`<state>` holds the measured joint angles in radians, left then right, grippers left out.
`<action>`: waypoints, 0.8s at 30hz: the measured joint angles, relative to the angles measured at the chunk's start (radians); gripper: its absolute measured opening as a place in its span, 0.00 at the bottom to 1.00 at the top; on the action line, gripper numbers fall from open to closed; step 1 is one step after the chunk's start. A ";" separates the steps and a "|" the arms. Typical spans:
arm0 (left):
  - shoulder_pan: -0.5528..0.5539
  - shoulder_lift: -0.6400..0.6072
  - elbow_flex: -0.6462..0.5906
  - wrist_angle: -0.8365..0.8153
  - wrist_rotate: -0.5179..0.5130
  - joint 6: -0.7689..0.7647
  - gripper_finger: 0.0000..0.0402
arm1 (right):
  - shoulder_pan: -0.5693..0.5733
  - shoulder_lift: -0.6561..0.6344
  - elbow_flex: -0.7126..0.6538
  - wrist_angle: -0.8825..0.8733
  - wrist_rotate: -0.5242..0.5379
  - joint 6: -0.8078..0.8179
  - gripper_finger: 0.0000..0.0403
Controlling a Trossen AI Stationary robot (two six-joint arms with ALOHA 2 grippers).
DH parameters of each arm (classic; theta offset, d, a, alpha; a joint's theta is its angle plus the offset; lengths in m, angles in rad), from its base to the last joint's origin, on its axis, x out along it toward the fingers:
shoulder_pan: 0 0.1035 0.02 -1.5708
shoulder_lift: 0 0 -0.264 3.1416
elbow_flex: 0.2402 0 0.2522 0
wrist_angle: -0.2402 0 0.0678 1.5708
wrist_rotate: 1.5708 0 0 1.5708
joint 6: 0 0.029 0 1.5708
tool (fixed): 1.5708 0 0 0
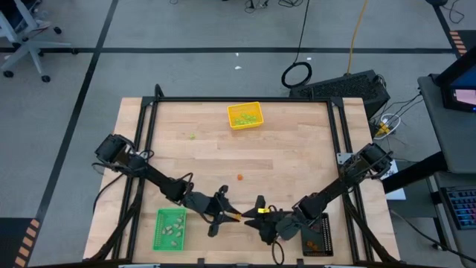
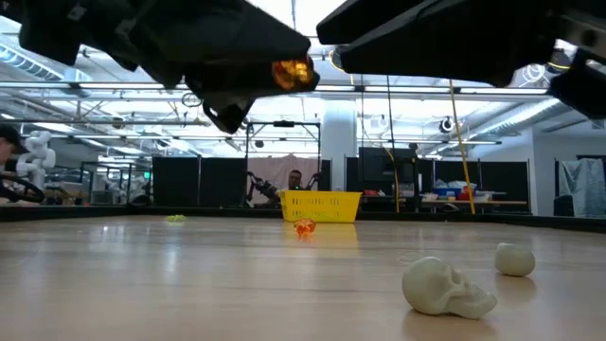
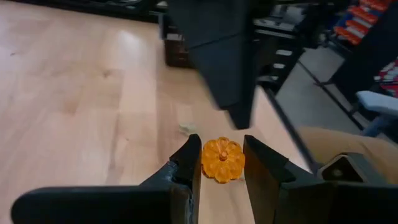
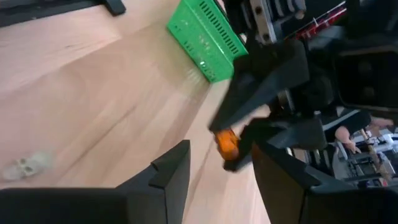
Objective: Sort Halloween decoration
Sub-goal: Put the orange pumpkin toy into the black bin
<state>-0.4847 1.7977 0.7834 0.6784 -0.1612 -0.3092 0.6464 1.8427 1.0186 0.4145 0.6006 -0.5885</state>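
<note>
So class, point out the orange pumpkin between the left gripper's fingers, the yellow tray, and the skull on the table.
orange pumpkin [image 3: 222, 159], left wrist view, centre of its ribbed face.
yellow tray [image 1: 231, 124], high view, its left wall.
skull [image 2: 443, 287], low view, middle of its cranium.

Wooden table [image 1: 297, 160] — trays [image 1: 245, 116], scattered decorations [image 1: 239, 177].

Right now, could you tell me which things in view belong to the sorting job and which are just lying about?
Part of the job:
- orange pumpkin piece held in the left claw
- right claw, open, facing it
- loose orange piece
- small skull
- yellow tray, green tray, black tray

Just lying about:
- coiled cable on the floor
- office chair
</note>
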 joint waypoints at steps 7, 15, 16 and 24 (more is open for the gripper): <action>-0.001 0.000 0.029 0.001 0.013 0.000 0.21 | -0.028 0.000 0.004 0.002 -0.030 -0.017 0.40; 0.002 0.000 0.042 -0.011 0.022 0.000 0.21 | -0.038 -0.001 0.004 0.028 -0.074 -0.064 0.36; 0.004 0.000 0.042 -0.010 0.022 0.000 0.21 | -0.038 -0.001 0.004 0.030 -0.075 -0.069 0.35; 0.015 0.000 0.043 0.000 0.018 -0.026 0.21 | -0.043 -0.001 0.004 0.030 -0.082 -0.086 0.32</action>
<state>-0.4698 1.7973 0.8265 0.6780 -0.1429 -0.3351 0.6029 1.8420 1.0222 0.4447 0.5184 -0.6741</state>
